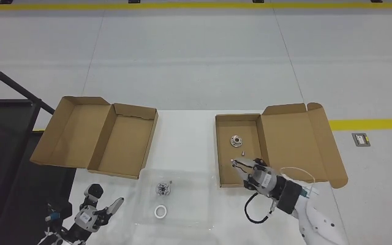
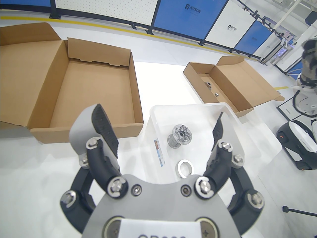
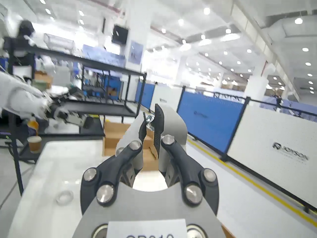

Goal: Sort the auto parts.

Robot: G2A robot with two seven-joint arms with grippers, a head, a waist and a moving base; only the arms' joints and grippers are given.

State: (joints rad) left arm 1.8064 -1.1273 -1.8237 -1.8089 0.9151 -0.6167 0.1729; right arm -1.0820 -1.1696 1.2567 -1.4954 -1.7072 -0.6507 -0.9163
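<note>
A factory-like hall was indicated by blue and white partition panels [image 2: 188,8], yellow floor lines [image 1: 361,124] and high ceiling lights [image 3: 206,11].

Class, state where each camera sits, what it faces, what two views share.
Top view: overhead, looking down on white table, left gripper, right gripper.
Left wrist view: behind open left gripper, facing clear plastic bin.
Right wrist view: behind right gripper holding small metal nut, facing blue partition panel.
All share a silver metal ring.
</note>
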